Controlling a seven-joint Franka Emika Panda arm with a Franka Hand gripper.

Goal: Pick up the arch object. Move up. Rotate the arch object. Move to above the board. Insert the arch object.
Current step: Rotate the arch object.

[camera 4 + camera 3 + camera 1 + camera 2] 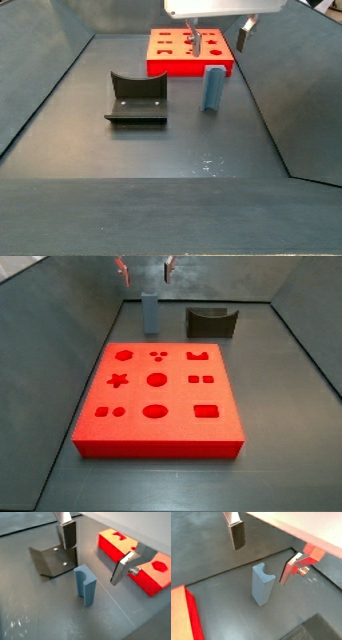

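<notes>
Standing upright: arch object; claw above, open.

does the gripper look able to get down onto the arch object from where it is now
Probably yes. The gripper hangs open above the upright arch object, one finger on each side, and nothing lies between them. The fixture and the board stand apart from it.

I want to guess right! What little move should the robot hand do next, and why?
Probably go straight down. The gripper hangs open above the blue arch piece, which stands upright on the floor, untouched, between the fingers in both wrist views. Lowering would put them on either side of it, ready to close.
</notes>
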